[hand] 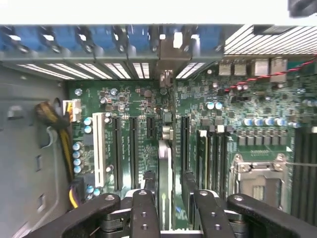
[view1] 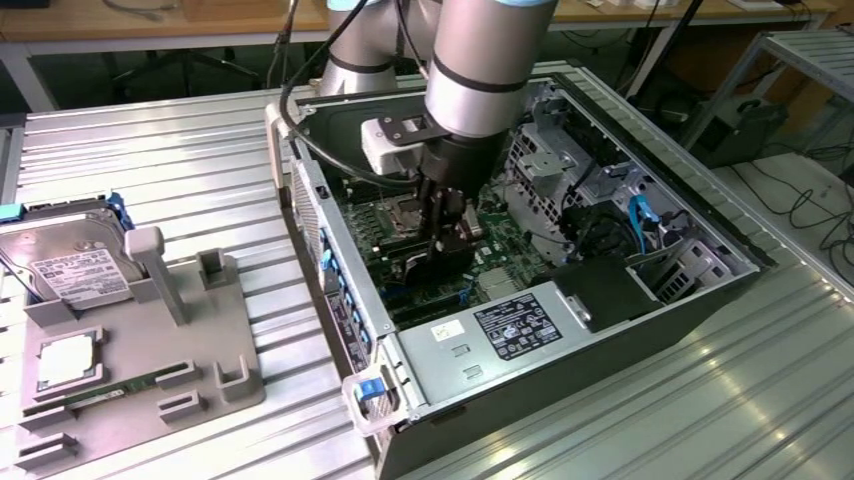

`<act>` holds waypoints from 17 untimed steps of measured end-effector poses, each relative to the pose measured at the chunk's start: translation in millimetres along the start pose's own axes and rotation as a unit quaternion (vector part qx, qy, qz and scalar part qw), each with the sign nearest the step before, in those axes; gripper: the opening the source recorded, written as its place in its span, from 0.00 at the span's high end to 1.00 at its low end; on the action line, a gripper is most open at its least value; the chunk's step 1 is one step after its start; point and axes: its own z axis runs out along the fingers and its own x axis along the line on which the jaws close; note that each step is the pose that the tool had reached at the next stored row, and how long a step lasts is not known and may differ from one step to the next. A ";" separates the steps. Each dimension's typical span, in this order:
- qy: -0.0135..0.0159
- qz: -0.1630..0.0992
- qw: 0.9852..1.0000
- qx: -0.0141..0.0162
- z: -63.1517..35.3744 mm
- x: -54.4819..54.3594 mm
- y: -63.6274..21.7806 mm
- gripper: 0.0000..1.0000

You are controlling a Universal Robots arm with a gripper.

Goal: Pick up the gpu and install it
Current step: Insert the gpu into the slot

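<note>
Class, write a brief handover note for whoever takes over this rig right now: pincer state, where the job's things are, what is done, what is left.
Pincer: part open around the gpu, which stands edge-on and upright between the fingers.
Position: the arm is lowered inside the open computer case, with the card just above the green motherboard, among the long black expansion slots.
Done: the card has been picked up and carried into the case.
Left: whether the card's edge is already in a slot cannot be told; seating may remain.
Elsewhere: the hard drive sits on the grey parts holder beside the case.

A ribbed metal table [view1: 160, 160] gleams under bright light; a wooden bench [view1: 174, 20] and cables [view1: 814, 200] lie behind
</note>
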 end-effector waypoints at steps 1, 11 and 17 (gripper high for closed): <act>0.001 0.000 1.000 0.000 -2.0 -0.1 0.0 0.65; 0.001 0.000 1.000 0.000 -1.9 -0.1 0.0 0.89; 0.001 0.000 1.000 0.000 -1.9 -0.1 0.0 0.89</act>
